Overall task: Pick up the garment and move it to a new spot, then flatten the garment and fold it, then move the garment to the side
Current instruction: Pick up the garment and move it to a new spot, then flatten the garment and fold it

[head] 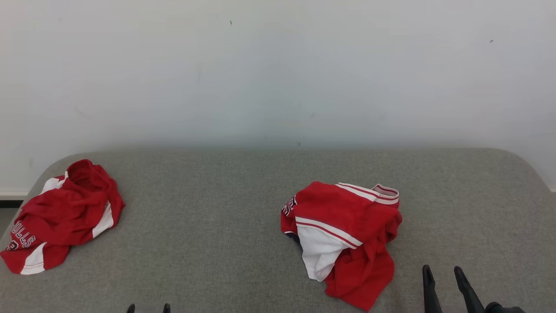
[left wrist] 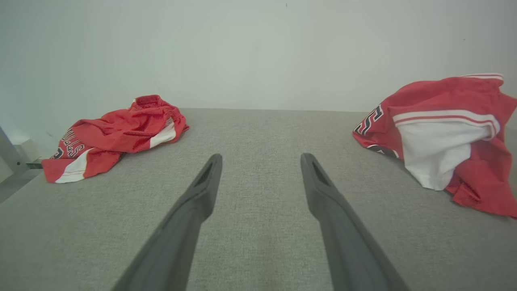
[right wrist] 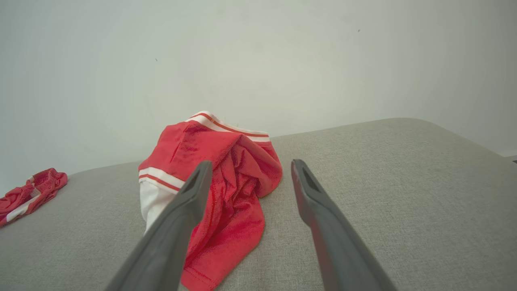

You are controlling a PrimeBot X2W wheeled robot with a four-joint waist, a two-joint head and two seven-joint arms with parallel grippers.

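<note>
Two crumpled red and white garments lie on the grey padded surface. One garment [head: 343,237] sits right of centre, also seen in the left wrist view [left wrist: 440,137] and right wrist view [right wrist: 214,182]. The other garment [head: 61,215] lies at the far left edge, with dark lettering showing [left wrist: 113,135] [right wrist: 28,194]. My right gripper [head: 444,274] stands open at the lower right, just right of the nearer garment's hem, touching nothing [right wrist: 248,165]. My left gripper [head: 147,308] is open at the bottom edge, over bare surface between the two garments [left wrist: 260,159].
The grey fabric surface [head: 217,226] has rounded far corners and ends against a pale wall [head: 278,74]. A strip of floor and skirting shows at the far left [head: 11,202]. Bare fabric lies between the garments and to the right.
</note>
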